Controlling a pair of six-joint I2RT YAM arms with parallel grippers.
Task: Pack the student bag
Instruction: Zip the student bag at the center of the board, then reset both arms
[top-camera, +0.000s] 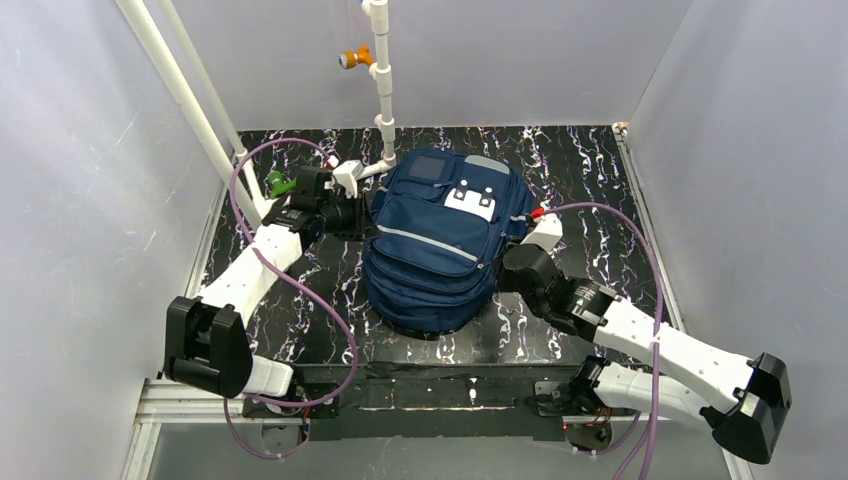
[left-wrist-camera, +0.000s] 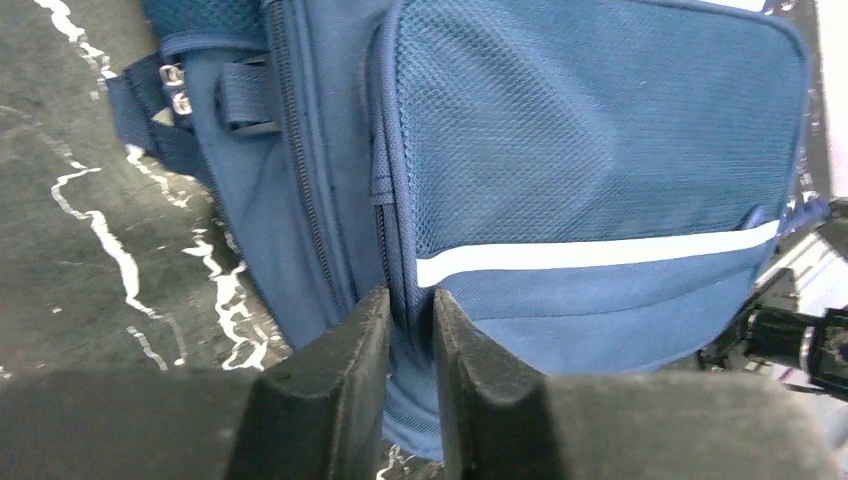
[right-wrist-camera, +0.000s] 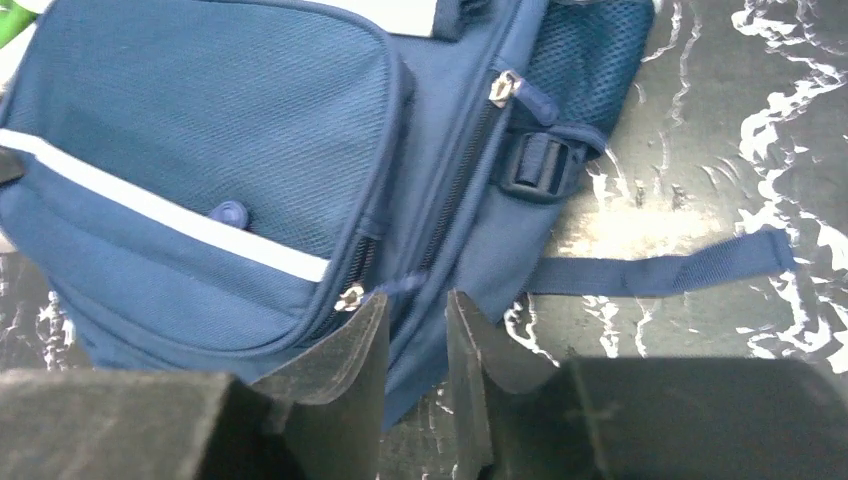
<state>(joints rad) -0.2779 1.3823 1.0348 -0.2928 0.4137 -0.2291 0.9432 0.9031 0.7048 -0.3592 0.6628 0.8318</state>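
Note:
The student bag (top-camera: 440, 245), navy blue with a grey stripe and a white patch, lies flat in the middle of the black marbled table (top-camera: 590, 170). My left gripper (top-camera: 365, 215) is at the bag's left side. In the left wrist view this gripper (left-wrist-camera: 410, 300) is shut on a fold of the bag's fabric (left-wrist-camera: 600, 150) beside a zip. My right gripper (top-camera: 510, 262) is at the bag's right side. In the right wrist view the gripper (right-wrist-camera: 417, 305) is closed on the bag's side edge (right-wrist-camera: 200, 150), with a zip pull tab (right-wrist-camera: 400, 285) at the fingertips.
A white pipe frame (top-camera: 385, 100) with an orange fitting (top-camera: 352, 58) stands at the back, just behind the bag. A small green thing (top-camera: 277, 183) sits by the left arm. A loose strap (right-wrist-camera: 660, 272) trails on the table. White walls enclose the table.

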